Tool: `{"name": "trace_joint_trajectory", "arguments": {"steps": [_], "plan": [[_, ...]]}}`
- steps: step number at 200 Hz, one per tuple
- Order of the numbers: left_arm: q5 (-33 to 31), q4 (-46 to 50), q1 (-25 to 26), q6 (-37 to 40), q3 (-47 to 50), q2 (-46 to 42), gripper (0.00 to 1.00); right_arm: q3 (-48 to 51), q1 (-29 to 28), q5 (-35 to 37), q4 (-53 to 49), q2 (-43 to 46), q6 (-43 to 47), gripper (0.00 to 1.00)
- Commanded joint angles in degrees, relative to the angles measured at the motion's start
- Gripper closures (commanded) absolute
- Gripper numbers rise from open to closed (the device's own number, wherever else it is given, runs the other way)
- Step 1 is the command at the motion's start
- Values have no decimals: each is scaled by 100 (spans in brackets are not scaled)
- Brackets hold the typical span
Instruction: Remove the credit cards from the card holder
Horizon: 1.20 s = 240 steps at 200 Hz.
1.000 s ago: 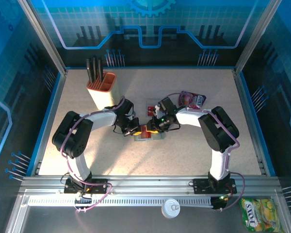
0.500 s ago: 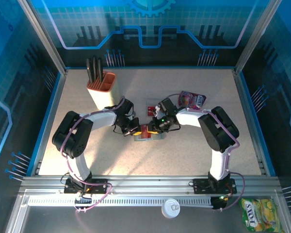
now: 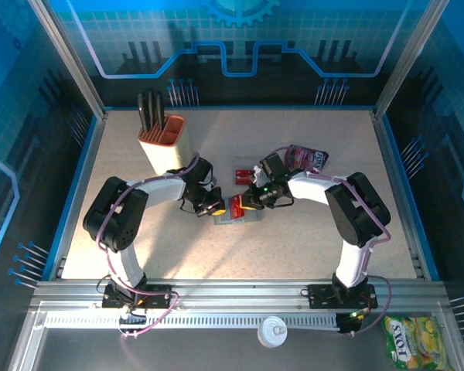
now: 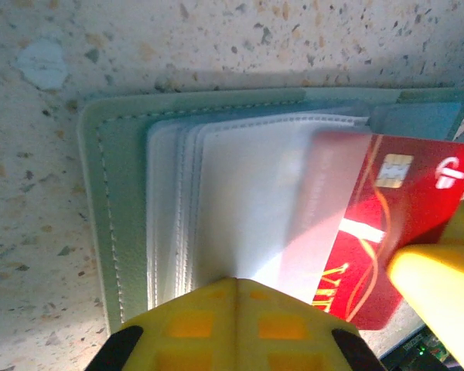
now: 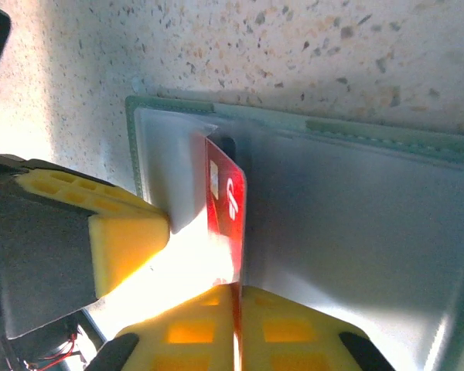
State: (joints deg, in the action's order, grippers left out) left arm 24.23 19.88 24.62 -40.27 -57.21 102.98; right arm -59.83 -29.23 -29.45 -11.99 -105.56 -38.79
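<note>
Partly done: one loose red card (image 3: 243, 173) already out, just beyond the card holder (image 4: 120, 216). Pinching a second red card (image 5: 226, 209), half drawn from a sleeve (image 4: 240, 201), in the closed right gripper (image 5: 236, 290); pinning the holder's left half with the shut left gripper (image 4: 236, 287). Cannot tell how many remain inside.

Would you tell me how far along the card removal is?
Done: one red card lies loose beyond the card holder. In hand: the right gripper is shut on a second card, partly out of its sleeve; the shut left gripper pins the holder. Left: pulling it free.
</note>
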Motion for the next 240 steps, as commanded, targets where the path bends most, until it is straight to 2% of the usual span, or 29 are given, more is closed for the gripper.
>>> {"name": "trace_joint_trajectory", "arguments": {"steps": [1,71,105,143,176,240], "plan": [[-94,277,-71,142,-43,3,100,100,120,118,-271,299,173,91],[34,255,-81,107,-266,-192,100,-301,258,408,-1056,721,651,94],[42,409,-98,126,-444,-206,100,-892,348,788,-1880,712,1408,96],[47,576,-143,108,-527,-329,100,-1566,366,1157,-2620,627,3045,96],[2,740,-217,137,-589,-523,100,-2131,348,1809,-3169,439,4612,98],[46,764,-358,129,-624,-722,100,-3353,241,2193,-4129,-217,7793,100]]}}
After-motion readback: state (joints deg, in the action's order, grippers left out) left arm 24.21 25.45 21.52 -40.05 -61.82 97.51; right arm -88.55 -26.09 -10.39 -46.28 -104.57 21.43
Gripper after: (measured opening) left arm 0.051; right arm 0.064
